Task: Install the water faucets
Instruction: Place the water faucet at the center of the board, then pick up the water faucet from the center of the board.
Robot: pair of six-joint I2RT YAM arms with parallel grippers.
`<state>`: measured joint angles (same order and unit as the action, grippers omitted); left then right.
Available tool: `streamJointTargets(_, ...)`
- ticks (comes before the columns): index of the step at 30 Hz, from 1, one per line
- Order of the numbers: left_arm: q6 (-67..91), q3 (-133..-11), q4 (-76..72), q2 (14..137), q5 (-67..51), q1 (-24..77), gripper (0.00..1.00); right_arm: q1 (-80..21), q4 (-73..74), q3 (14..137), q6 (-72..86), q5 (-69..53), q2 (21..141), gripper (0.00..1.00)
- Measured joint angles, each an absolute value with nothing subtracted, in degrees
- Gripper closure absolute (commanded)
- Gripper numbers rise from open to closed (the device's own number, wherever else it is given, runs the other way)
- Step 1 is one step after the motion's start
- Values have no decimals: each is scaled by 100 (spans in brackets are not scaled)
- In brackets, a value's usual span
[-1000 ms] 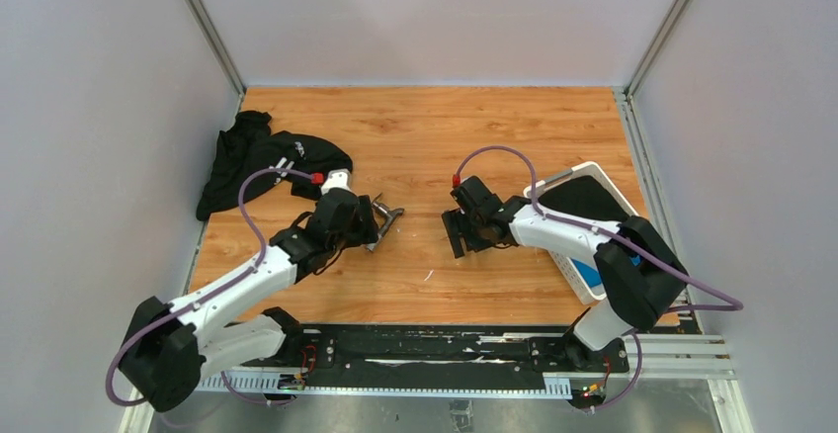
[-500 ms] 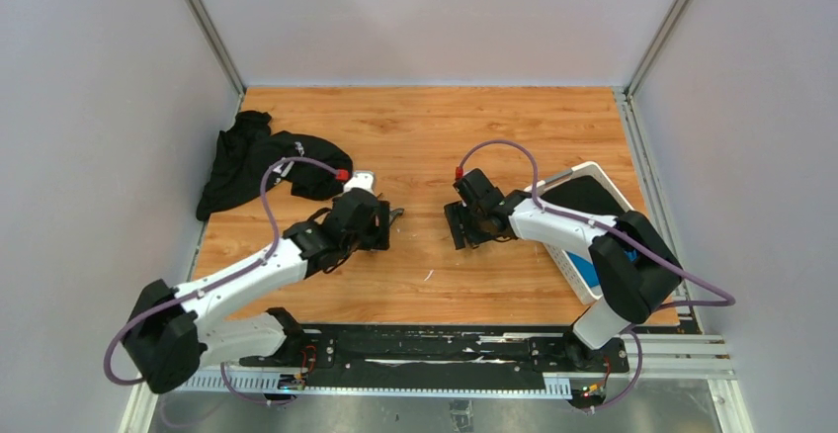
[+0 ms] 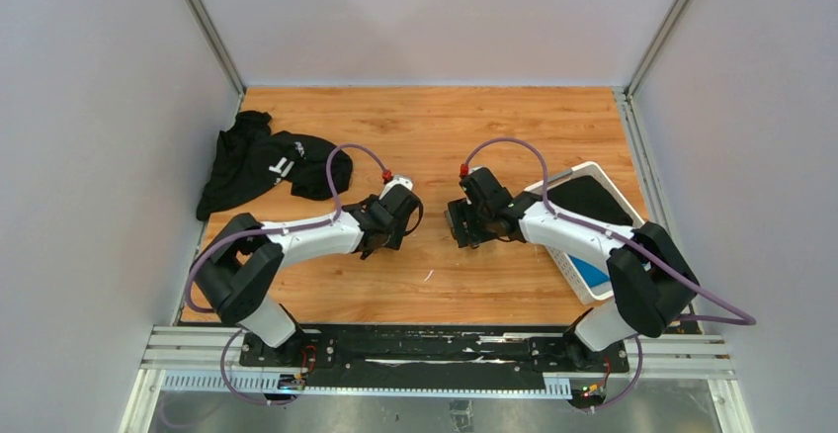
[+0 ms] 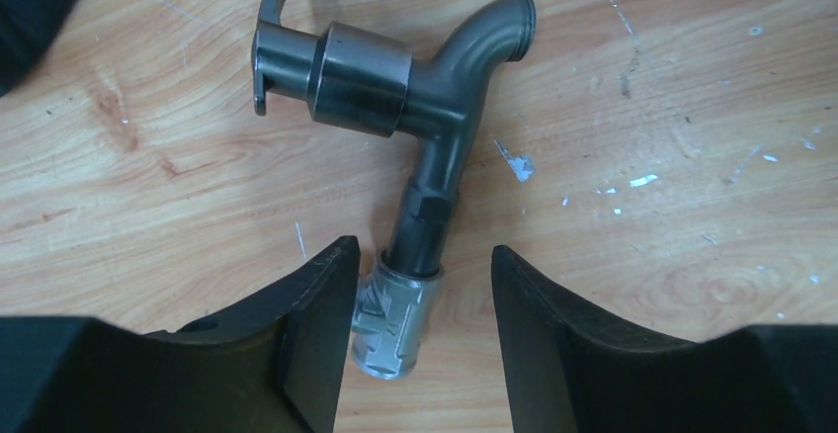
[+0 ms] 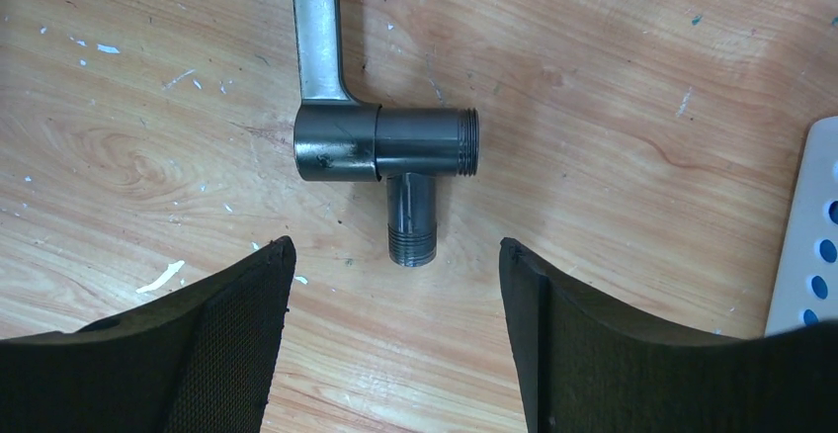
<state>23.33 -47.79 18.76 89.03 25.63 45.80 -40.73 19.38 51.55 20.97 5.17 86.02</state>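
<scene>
While the right pincer (image 5: 395, 245) has barely shifted and stays wide, just short of the tee faucet piece (image 5: 380, 141), the left pincer (image 4: 423, 255) has swung toward frame centre. It now straddles the lower stub of the spouted faucet (image 4: 435, 107), which lies flat, jaws narrowing but not yet closed. That looks like a pickup before joining the two. Bare bench (image 3: 435, 136) separates the pincers. The white basket (image 5: 815, 235) sits near at right, the black cloth (image 3: 262, 161) well apart at upper left.
</scene>
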Motion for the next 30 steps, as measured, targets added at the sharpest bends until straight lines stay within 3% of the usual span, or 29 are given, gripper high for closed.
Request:
streamJointTargets(10,2080,-5081,1614,9526,2751,4580,64,-4038,2010,5113,2027,569,8602,28)
streamJointTargets(15,2021,-5271,1535,9745,2766,4584,98,-4036,2034,5085,2008,626,8602,28)
streamJointTargets(22,2182,-5087,1629,9301,2231,4418,100,-4034,2128,4976,2005,733,8438,28)
streamJointTargets(30,2493,-4329,825,7631,222,3592,100,-3997,2134,4912,1992,770,8252,29)
